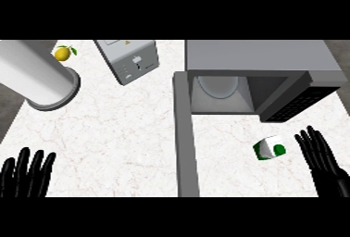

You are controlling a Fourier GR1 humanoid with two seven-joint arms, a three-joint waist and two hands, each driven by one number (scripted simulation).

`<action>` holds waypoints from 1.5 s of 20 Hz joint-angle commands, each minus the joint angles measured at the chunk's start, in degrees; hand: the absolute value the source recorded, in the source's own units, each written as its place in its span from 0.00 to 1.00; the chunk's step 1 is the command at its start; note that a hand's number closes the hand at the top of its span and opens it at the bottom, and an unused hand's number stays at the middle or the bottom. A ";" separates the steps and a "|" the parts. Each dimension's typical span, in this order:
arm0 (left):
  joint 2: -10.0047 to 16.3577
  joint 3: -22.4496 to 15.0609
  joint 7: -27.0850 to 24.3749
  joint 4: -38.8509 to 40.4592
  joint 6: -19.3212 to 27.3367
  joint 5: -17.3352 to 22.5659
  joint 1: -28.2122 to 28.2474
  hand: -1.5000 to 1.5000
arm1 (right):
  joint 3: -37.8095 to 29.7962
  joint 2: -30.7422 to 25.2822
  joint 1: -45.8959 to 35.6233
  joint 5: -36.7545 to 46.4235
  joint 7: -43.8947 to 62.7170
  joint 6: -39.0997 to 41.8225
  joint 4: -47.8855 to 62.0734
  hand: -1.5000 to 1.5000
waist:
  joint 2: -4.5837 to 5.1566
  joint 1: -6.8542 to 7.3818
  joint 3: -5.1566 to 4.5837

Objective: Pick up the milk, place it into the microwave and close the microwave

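Head view. The white marbled desk (116, 134) is seen from steeply above.

The microwave (259, 55) stands at the upper right. Its door (185, 143) is swung fully open toward the viewer and shows edge-on as a long grey bar running down the middle of the desk. The open cavity shows a pale round turntable (219, 85) at its back. The dark control panel (298, 101) lies along the microwave's right side.

The milk (270, 148), a green-and-white carton, sits on the desk in front of the microwave, outside the cavity. It lies to the right of the open door and just left of the right hand (327, 166). Whether the carton stands upright or is tipped cannot be told from this angle.

The right hand enters from the lower right edge. Its fingers (311, 143) are straight and spread and point toward the microwave. It lies near the milk but apart from it and holds nothing.

The left hand (24, 178) rests at the lower left corner, well apart from the milk. Its fingers are straight and upright, and it too holds nothing.

Along the far left of the desk:
- a large white cylinder (37, 74) on a grey base
- a yellow lemon (63, 53) just beside its top
- a grey toaster (130, 60) between the lemon and the microwave
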 commanded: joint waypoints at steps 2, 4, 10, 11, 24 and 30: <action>-0.38 -5.21 -3.48 0.26 2.38 -2.17 3.00 0.00 | -3.08 0.08 -1.27 2.67 -7.57 -1.86 10.52 0.00 | 0.01 -0.07 0.02; 0.95 1.06 -5.00 1.22 -3.27 1.73 4.10 0.00 | -3.61 0.35 -5.39 4.37 -10.13 -4.01 16.55 0.00 | 0.02 0.11 0.01; 1.26 0.37 -8.31 3.16 -4.17 0.09 6.43 0.00 | -6.33 -2.37 -12.97 6.84 -15.13 -7.13 30.06 0.00 | 0.04 0.24 0.02; -0.35 -3.16 -6.99 0.05 -2.88 -1.74 7.52 0.00 | -4.38 -0.30 -13.02 9.40 -17.57 -9.28 32.32 0.00 | 0.04 0.25 0.03; 1.44 0.43 -9.67 3.19 -4.64 0.30 7.02 0.00 | -8.01 -7.51 -22.24 10.04 -35.36 -8.15 59.03 0.00 | 0.05 0.09 0.02; -0.33 -4.02 -9.26 0.60 -2.91 -2.43 10.81 0.00 | -8.17 -9.85 -28.11 11.75 -42.37 -8.27 71.55 0.00 | 0.16 0.51 0.10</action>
